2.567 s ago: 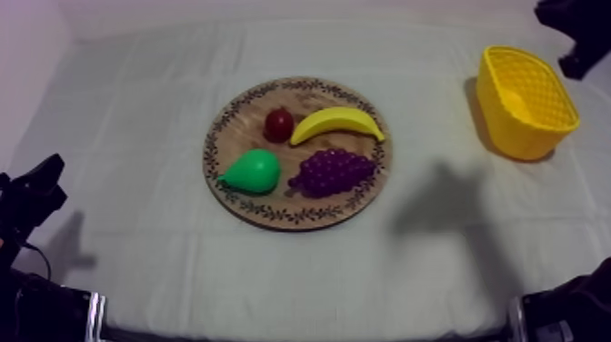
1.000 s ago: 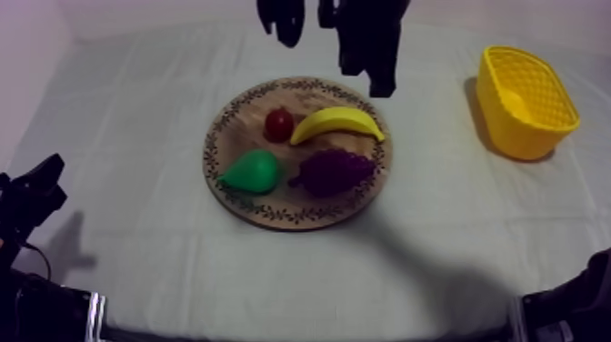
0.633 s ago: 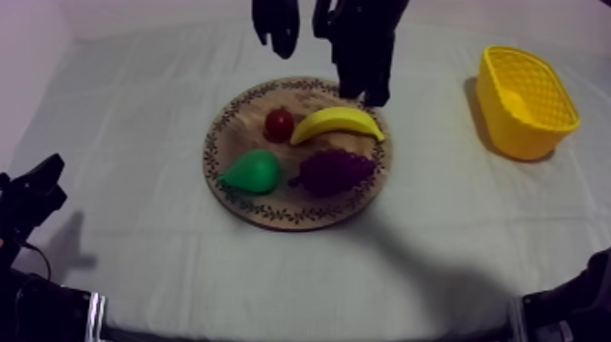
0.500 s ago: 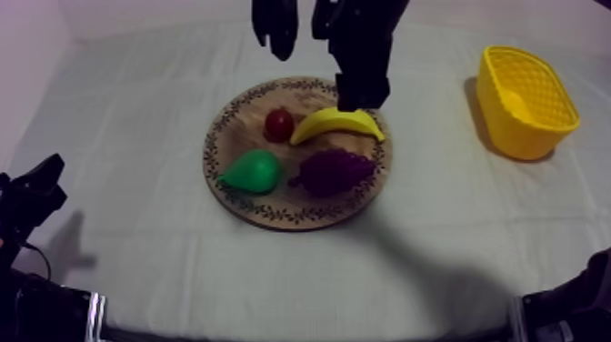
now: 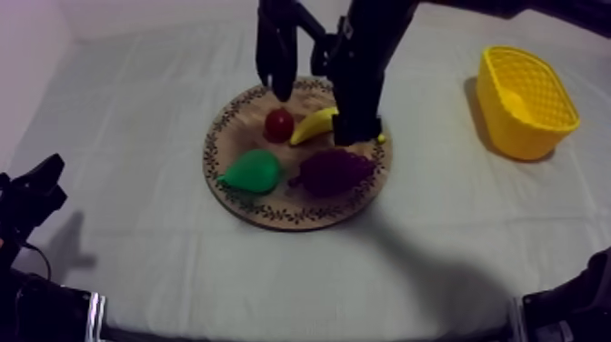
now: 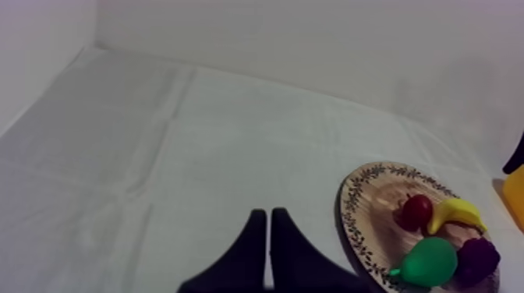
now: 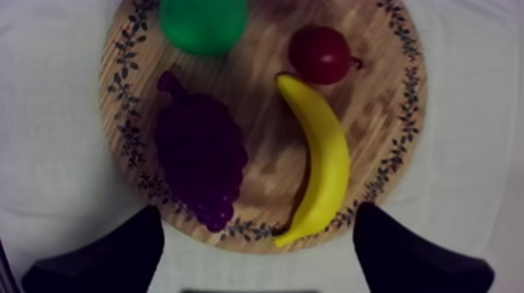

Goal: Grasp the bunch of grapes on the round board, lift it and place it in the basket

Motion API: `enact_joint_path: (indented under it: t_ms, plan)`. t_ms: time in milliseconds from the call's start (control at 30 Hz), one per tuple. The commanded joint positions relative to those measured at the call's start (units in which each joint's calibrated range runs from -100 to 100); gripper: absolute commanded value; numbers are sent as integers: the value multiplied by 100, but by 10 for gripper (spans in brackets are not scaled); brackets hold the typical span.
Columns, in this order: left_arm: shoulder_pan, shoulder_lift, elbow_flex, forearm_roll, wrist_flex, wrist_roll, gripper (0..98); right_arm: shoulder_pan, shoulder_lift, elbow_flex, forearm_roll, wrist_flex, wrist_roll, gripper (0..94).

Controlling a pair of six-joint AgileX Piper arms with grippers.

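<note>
The purple toy bunch of grapes [image 5: 335,171] lies on the round wooden board [image 5: 273,215] with little leaves drawn around its rim. It sits on the side of the board that is nearer the basket. The grapes have nothing holding them. Just beside the grapes is a green toy pear [image 5: 252,171]. Behind them is a long yellow toy banana [image 5: 312,127], and a small red fruit [image 5: 279,125] sits by the end of the banana. The black right tool [image 5: 318,116] hangs over the far part of the board, above the banana. From the camera on that arm, the right tool [image 7: 259,212] is wide, with nothing in it. One finger [image 7: 109,257] is out past the grapes [image 7: 199,156] and the other is out past the banana [image 7: 323,167]. I cannot tell if the tool touches any fruit. The yellow basket [image 5: 525,100] with its net-like walls stands well apart from the board, at the right side of the bench [image 5: 136,109], which has a grey-white cloth on it. The left tool [image 5: 36,186] sits low at the left edge of the bench, far from the board. Its two fingers [image 6: 257,249] lie pressed together in a narrow point, holding nothing.
</note>
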Motion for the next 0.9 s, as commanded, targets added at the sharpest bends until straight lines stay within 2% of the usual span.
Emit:
enact_joint_path:
  t_ms: [0, 467, 867]
  plan:
    - [0, 0, -3, -3, -5, 0, 1, 8, 106, 56, -22, -24, 58, 928]
    - [0, 0, -3, -3, -5, 0, 1, -6, 956, 183, -126, 24, 324, 923]
    - [0, 0, -3, -3, -5, 0, 1, -83, 1503, 69, -102, -8, 376, 917]
